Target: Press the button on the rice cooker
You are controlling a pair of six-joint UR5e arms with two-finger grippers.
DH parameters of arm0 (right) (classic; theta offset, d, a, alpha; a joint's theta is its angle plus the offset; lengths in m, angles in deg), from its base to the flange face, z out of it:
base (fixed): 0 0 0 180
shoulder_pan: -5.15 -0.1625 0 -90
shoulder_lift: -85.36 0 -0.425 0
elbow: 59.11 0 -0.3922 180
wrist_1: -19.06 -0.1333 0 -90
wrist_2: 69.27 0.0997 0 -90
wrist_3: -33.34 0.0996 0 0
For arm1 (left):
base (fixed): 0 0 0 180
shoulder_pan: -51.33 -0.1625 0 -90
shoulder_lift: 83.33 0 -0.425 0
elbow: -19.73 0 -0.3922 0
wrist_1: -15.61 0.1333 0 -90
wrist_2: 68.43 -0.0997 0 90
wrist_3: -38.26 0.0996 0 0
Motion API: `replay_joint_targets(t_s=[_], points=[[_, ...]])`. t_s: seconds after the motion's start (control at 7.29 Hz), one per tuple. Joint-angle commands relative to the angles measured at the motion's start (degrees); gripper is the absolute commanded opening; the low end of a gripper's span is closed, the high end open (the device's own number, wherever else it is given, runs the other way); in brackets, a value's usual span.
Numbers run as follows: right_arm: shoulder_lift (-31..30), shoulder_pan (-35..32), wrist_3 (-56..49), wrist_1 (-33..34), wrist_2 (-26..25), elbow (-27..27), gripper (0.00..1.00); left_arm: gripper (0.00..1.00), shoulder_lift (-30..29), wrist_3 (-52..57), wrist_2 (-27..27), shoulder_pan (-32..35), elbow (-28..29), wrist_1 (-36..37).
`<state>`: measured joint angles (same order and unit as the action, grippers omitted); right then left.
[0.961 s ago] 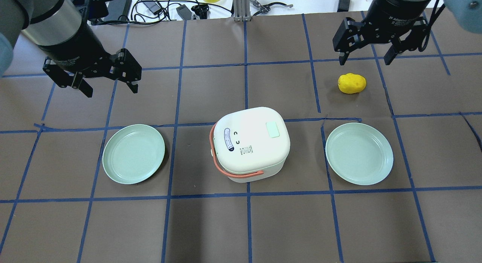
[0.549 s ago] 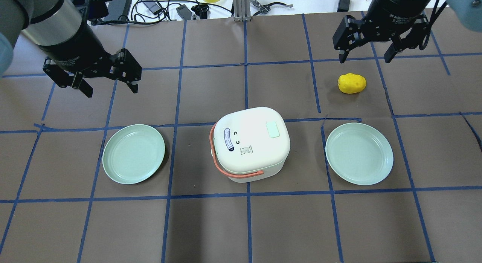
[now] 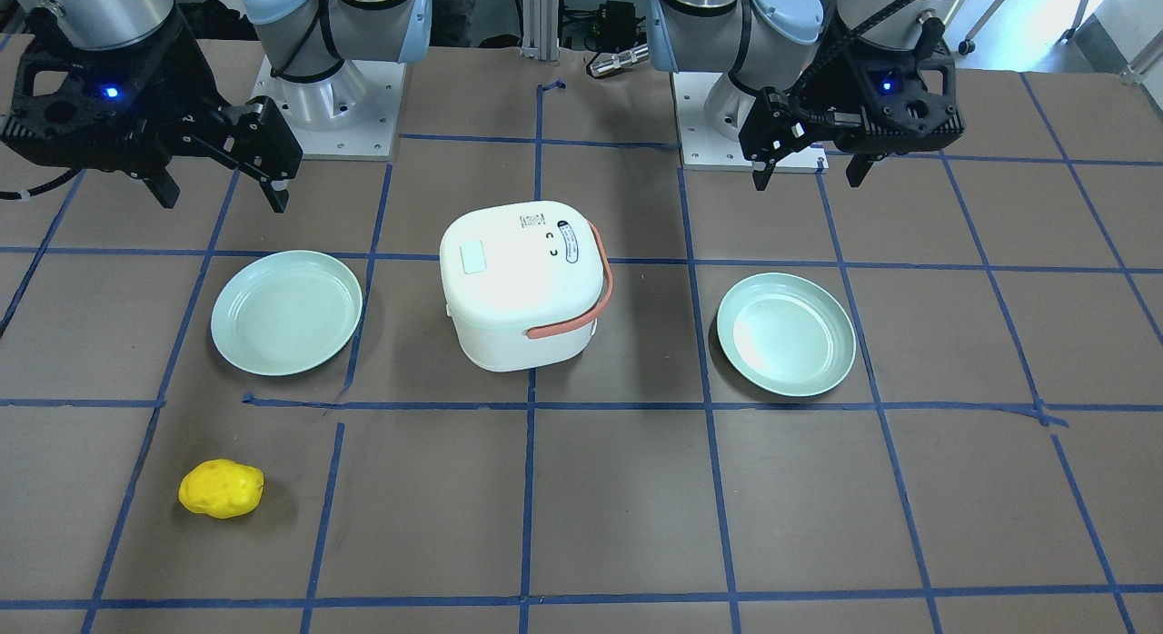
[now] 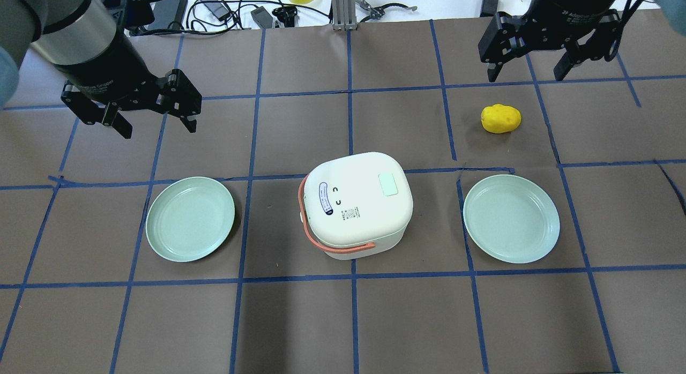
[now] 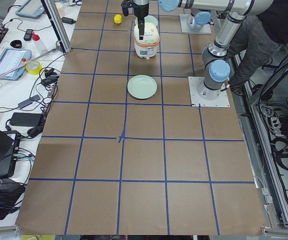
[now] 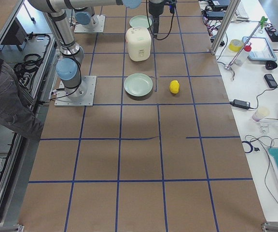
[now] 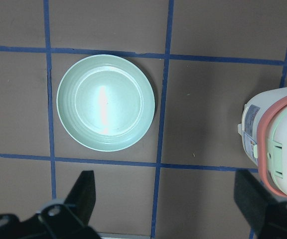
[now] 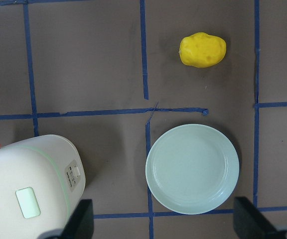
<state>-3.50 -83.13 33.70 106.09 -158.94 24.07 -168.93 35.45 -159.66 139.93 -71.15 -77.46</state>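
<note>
The white rice cooker point(image 4: 355, 205) with a coral handle stands closed at the table's middle. Its button point(image 4: 387, 184), a pale mint pad, sits on the lid's top toward the robot's right, also in the front view point(image 3: 473, 257) and the right wrist view point(image 8: 28, 202). A blue-outlined oval label point(image 4: 325, 198) lies on the lid's other side. My left gripper point(image 4: 159, 128) is open and empty, high over the far left. My right gripper point(image 4: 525, 76) is open and empty, high over the far right, beyond the cooker.
A mint plate point(image 4: 190, 218) lies left of the cooker and another mint plate point(image 4: 511, 218) lies right of it. A yellow potato-like object point(image 4: 500, 118) lies at the far right, under the right gripper's side. Cables and gear lie beyond the far edge.
My right gripper has risen a little, still open. The left gripper and the cooker have not moved.
</note>
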Motion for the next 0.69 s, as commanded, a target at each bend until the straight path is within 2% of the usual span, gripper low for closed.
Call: replay_joint_targets(t_s=[0.0,0.55], points=[[0.01,0.13,0.08,-0.45,0.11,0.4,1.0,1.0,0.0,0.0,0.0,0.0,0.0,0.0],[-0.08,-0.14,0.17,-0.72,0.9,0.05,1.0,1.0,0.0,0.0,0.0,0.0,0.0,0.0]])
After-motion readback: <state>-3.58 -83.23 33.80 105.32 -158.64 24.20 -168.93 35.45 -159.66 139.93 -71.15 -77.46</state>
